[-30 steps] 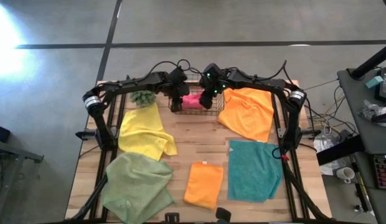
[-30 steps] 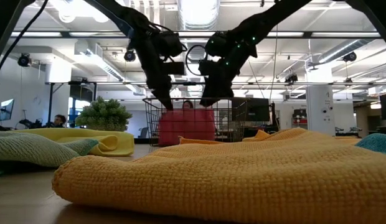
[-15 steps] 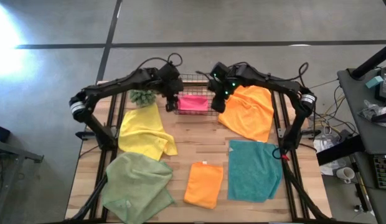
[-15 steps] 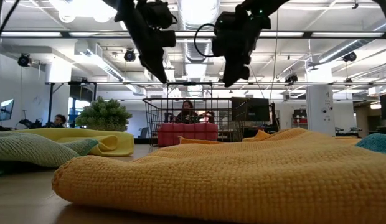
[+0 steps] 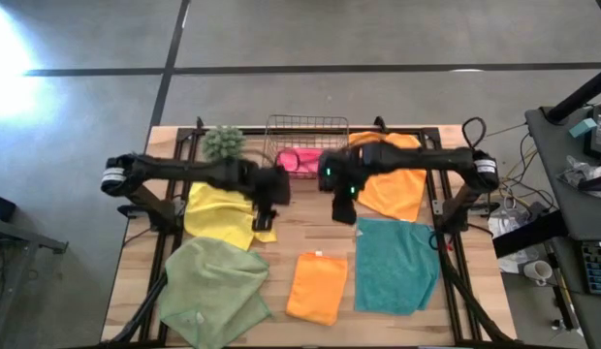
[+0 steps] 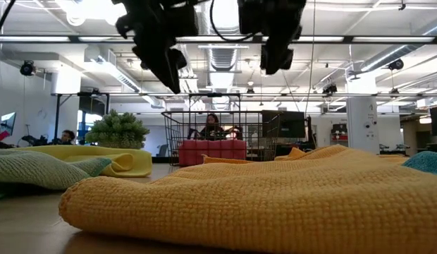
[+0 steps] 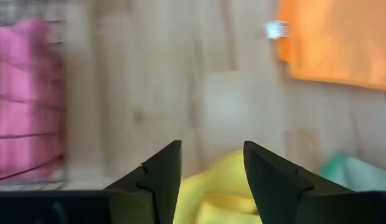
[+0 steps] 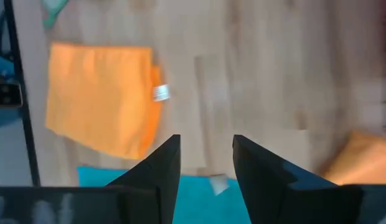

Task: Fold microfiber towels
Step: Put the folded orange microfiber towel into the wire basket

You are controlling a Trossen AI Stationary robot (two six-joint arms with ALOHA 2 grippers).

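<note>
A pale wooden plank counter (image 5: 310,228) stands on grey concrete floor. Both hands hang spread and empty above it: the left hand (image 5: 266,211) over the crumpled yellow microfiber towel (image 5: 223,211), the right hand (image 5: 343,206) just beside the flat teal towel (image 5: 395,264)

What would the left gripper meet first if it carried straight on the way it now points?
Probably the yellow towel: the left gripper, jaws open and empty, hangs above the table with that towel's edge showing between its tips. Depth is unclear; it may reach bare wood just past the edge instead.
</note>
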